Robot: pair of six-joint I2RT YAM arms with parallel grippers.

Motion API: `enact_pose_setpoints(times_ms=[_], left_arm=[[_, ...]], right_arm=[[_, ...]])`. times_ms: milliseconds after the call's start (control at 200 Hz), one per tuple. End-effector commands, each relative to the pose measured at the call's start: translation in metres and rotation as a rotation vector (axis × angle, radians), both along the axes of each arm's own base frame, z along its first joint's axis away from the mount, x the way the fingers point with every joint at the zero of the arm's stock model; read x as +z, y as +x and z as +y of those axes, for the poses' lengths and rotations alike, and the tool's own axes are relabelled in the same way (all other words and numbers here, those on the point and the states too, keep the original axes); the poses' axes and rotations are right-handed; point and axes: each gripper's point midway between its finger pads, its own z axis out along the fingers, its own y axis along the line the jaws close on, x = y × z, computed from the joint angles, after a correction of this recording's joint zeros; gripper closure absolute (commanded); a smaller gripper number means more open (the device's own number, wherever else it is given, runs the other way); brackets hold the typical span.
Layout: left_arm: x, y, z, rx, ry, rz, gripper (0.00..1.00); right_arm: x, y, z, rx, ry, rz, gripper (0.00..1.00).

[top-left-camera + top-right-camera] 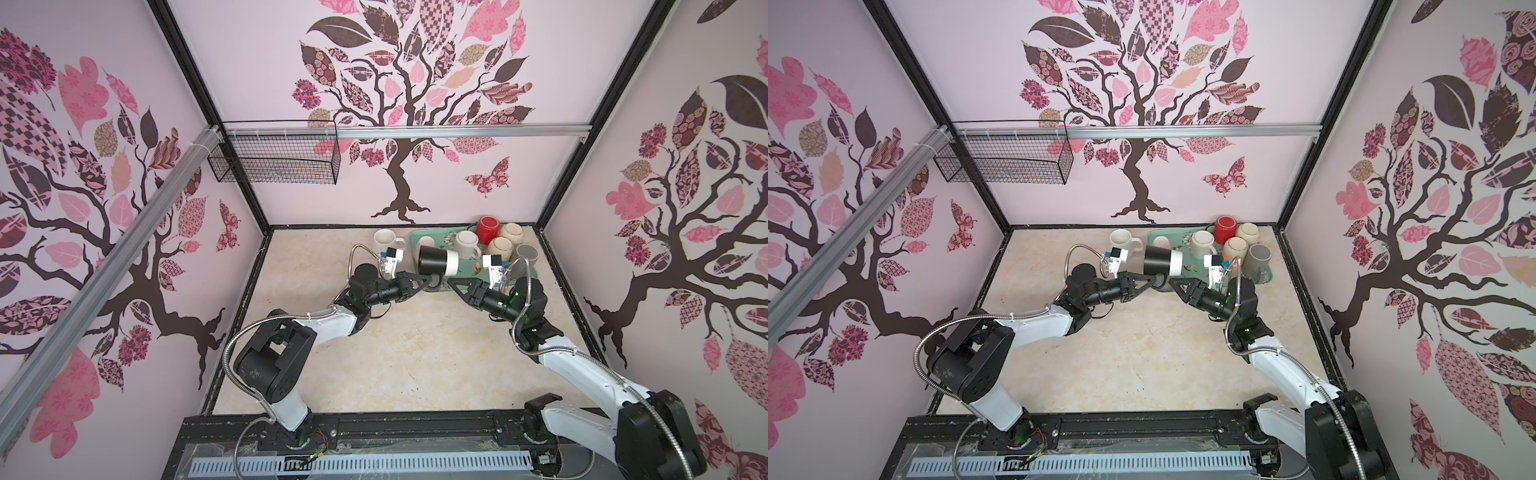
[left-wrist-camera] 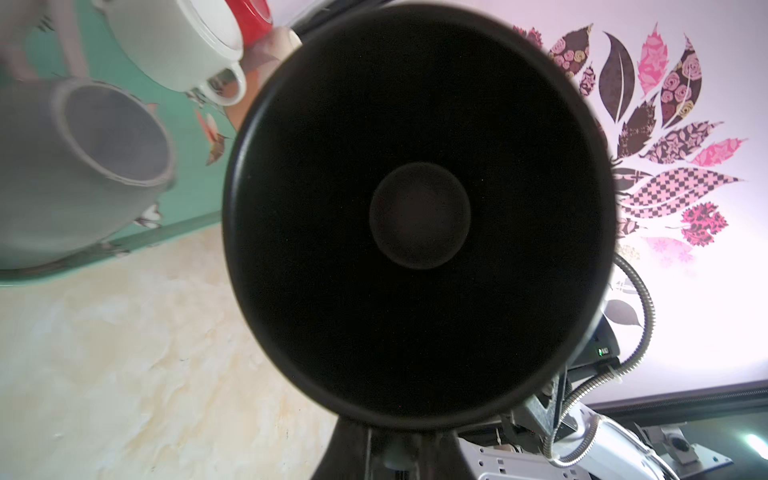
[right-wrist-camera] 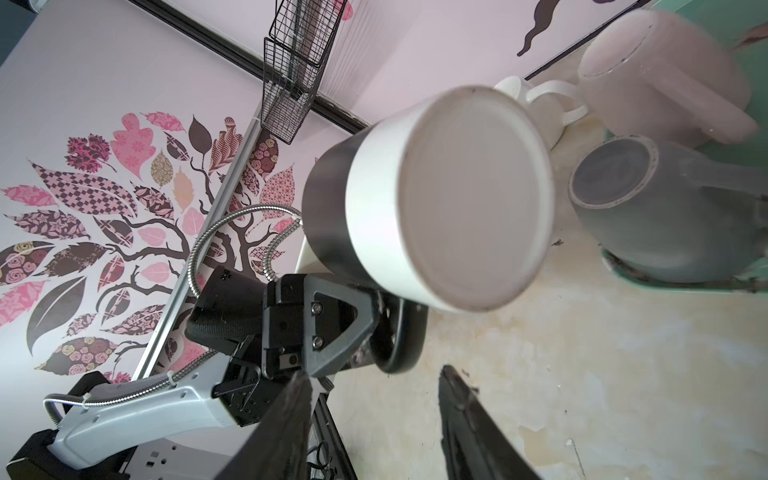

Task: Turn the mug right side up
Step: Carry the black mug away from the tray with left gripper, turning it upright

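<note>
Black-and-white mug (image 1: 436,259) hangs sideways at the table's twelve o'clock, beside the tray (image 1: 412,245). The left gripper (image 3: 370,328) is clamped on its handle, seemingly to swing it upright. At its five o'clock the right gripper (image 3: 372,386) stands parted, empty.

We see the black and white mug (image 1: 438,260) lying on its side in the air, its dark mouth toward the left. The left gripper (image 1: 429,280) grips it from below. The right gripper (image 1: 451,285) is just beside, near the green tray (image 1: 414,237).
</note>
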Motion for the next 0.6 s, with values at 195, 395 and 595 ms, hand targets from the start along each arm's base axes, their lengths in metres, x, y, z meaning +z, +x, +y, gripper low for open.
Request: enact_pose_setpoints(times_ms=[195, 395, 595], left_arm=[[0.044, 0.007, 0.059, 0.142, 0.031, -0.186, 1.0], [0.016, 0.027, 0.12, 0.261, 0.173, -0.108, 1.0], [-0.041, 0.037, 0.184, 0.381, 0.435, 0.077, 1.0]], right_arm=[[0.024, -0.002, 0.001, 0.014, -0.075, -0.101, 0.48], [0.015, -0.001, -0.003, -0.007, -0.128, -0.091, 0.48], [0.001, 0.005, -0.011, -0.054, -0.207, -0.076, 0.48]])
